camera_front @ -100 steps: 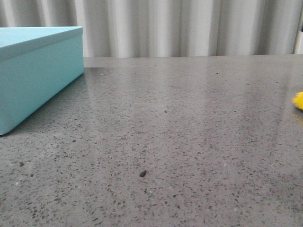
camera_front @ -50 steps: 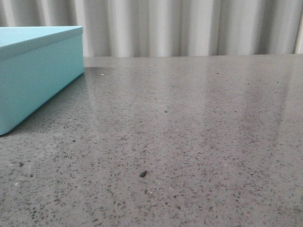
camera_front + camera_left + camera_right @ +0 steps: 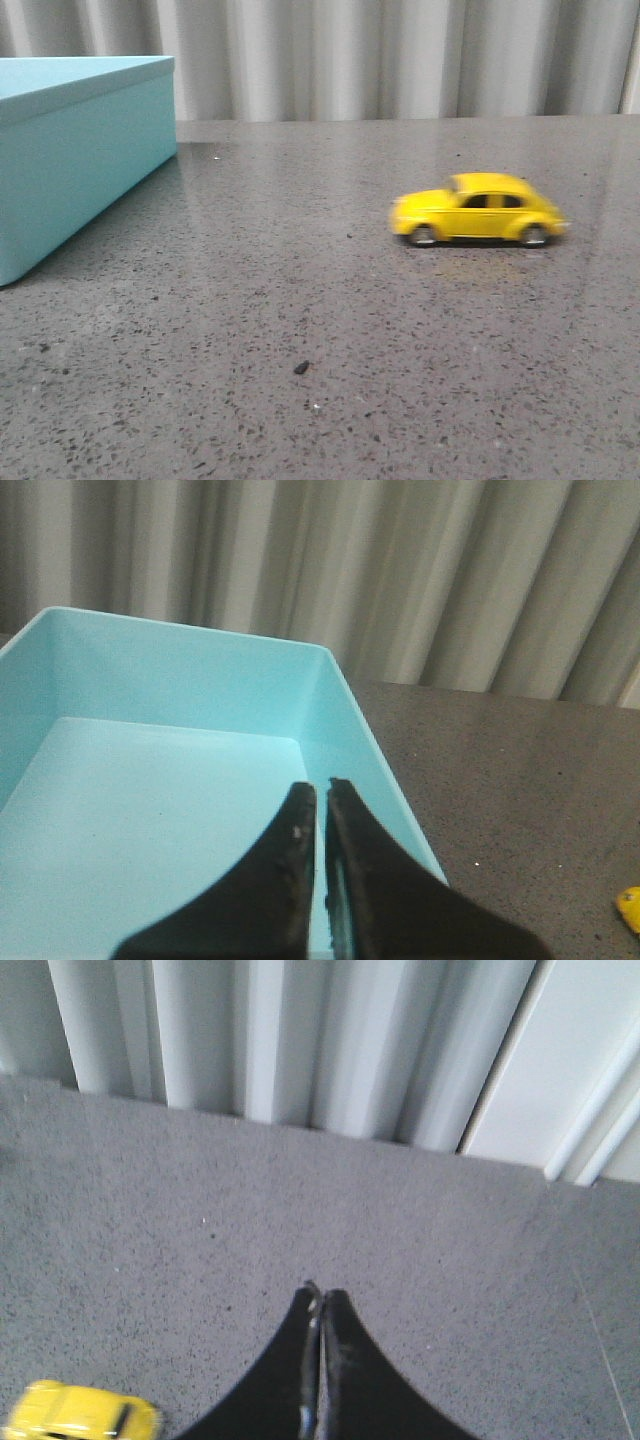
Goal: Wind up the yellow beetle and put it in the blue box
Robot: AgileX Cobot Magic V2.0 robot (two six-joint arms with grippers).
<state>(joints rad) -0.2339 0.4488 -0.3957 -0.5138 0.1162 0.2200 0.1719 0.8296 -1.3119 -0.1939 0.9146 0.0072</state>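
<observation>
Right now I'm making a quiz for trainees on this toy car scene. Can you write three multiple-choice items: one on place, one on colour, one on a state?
1. Where is the yellow beetle?
A. inside the blue box
B. on the grey table, right of the box
C. held in a gripper

2. What colour is the box?
A. light turquoise-blue
B. red
C. white

3. How does the left gripper stand?
A. wide open
B. clamped on the car
C. shut, holding nothing

Key:
1 B: the front view shows the car on the table, apart from the box.
2 A: its walls show turquoise-blue.
3 C: its fingertips sit almost together, with nothing between.
</observation>
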